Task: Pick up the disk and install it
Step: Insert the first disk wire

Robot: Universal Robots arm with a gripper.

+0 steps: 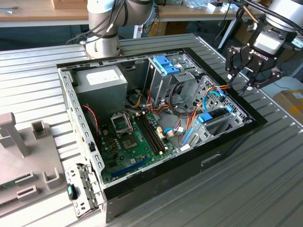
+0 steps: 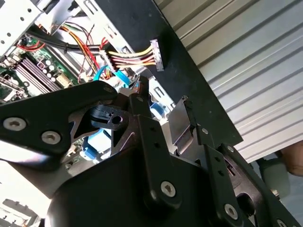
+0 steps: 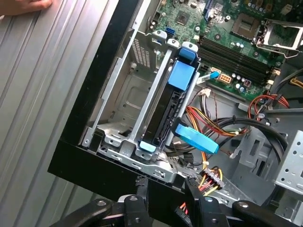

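Empty and open, the end effector (image 1: 240,83) hangs over the rim of the case (image 1: 189,163), its fingers spread with a clear gap between them and nothing in it. In both wrist views the fingertips (image 3: 142,191) are bare and touch neither metal nor cable.

Lower down and off to its side, just inside the case wall, the disk (image 1: 204,117) stands on edge in a slot of the bay (image 3: 118,109), its blue carrier (image 3: 181,78) facing up toward the end effector. Disk and fingers are well apart. I cannot tell whether the disk is pushed fully home in its slot.

By my reading, the work is at the approach stage: the end effector hovers over the case rim, to the side of the disk, and no grasp has been made.

A grasp from here would call for a sideways move in over the bay, then a straight descent with the jaws lined up across the disk's thin sides, since the bay's rails sit close on either side of it and leave little room. The blue cable (image 3: 196,140) lies just beside the disk's nearer end, and a bundle of wires (image 3: 213,176) with its connector (image 2: 156,54) sits almost under the fingertips. Both could snag, so the jaws would need to pass clear of them.

A person's hand (image 3: 26,4) rests on the worktop (image 1: 265,179) beyond the case, away from the end effector.
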